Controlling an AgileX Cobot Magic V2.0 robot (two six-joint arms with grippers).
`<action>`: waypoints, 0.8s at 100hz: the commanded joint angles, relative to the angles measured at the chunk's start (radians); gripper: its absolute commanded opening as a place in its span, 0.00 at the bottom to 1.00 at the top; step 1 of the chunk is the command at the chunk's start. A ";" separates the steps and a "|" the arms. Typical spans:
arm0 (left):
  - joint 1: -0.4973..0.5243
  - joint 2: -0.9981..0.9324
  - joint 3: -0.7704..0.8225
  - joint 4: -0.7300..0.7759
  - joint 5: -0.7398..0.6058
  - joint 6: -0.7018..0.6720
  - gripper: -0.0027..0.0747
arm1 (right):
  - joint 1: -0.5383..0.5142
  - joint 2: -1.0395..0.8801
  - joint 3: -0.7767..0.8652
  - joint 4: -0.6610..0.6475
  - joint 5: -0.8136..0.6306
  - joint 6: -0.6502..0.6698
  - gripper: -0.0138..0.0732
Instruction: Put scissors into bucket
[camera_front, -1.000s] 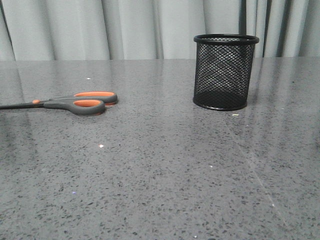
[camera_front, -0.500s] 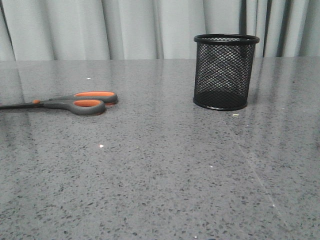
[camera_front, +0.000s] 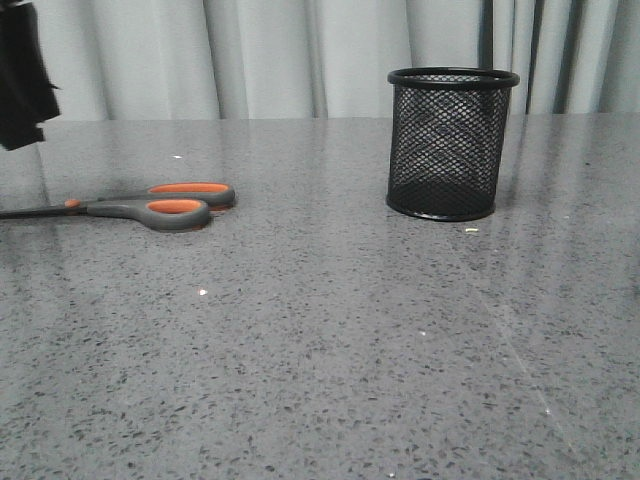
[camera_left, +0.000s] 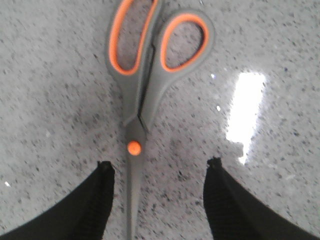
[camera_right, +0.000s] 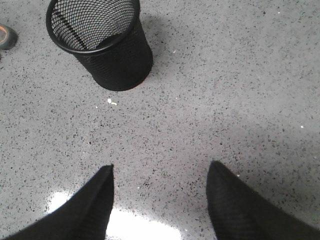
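Progress: nothing is done yet; the scissors lie flat on the table, untouched, and the bucket shows nothing inside it in the right wrist view.
Left to do: grasp the scissors, lift them, carry them right across the table, and lower them into the bucket.
Scissors location: left side of the table, well apart from the bucket, which stands upright to the right and slightly farther back.
Scissors axis: long axis runs roughly left to right in the front view, nearly level with the table edge.
Scissors direction: handle loops point right, toward the bucket; blades point left and run off the frame edge.
Left gripper: spread wide and empty, hanging above the scissors, its fingers either side of the blades just past the orange pivot dot, not touching them.
Right gripper: also wide apart and empty, over bare table near the bucket.
Judgement: the blades sit off-centre in the left gripper's gap, closer to one finger.
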 joint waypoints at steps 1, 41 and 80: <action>-0.022 -0.006 -0.056 -0.034 0.039 0.005 0.53 | -0.001 -0.003 -0.034 0.013 -0.049 -0.012 0.59; -0.077 0.107 -0.092 0.014 0.039 0.005 0.53 | -0.001 -0.003 -0.034 0.013 -0.049 -0.012 0.59; -0.077 0.157 -0.096 0.016 0.035 0.031 0.52 | 0.001 -0.003 -0.034 0.013 -0.049 -0.012 0.59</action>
